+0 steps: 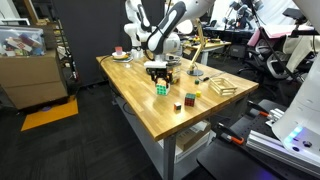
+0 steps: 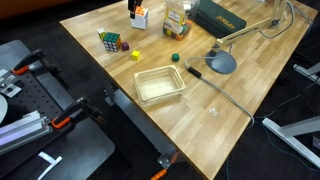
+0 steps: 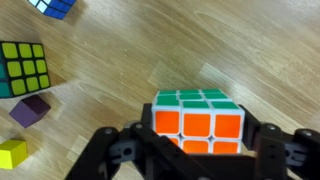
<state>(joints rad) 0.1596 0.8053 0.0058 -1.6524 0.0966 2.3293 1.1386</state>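
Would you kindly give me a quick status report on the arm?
Tool shut on orange-faced cube. Second cube, purple block, yellow block off to one side, apart. Nothing in the way.

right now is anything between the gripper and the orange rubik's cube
Nothing visible: the orange rubik's cube sits between the gripper's closed fingers. The purple block and dark cube lie off to one side.

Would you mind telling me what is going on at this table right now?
The robot arm's gripper is shut on a Rubik's cube with an orange face, low over the wooden table. Whether the cube is lifted yet is hard to tell. Beside it lie a second Rubik's cube, a purple block and a yellow block.
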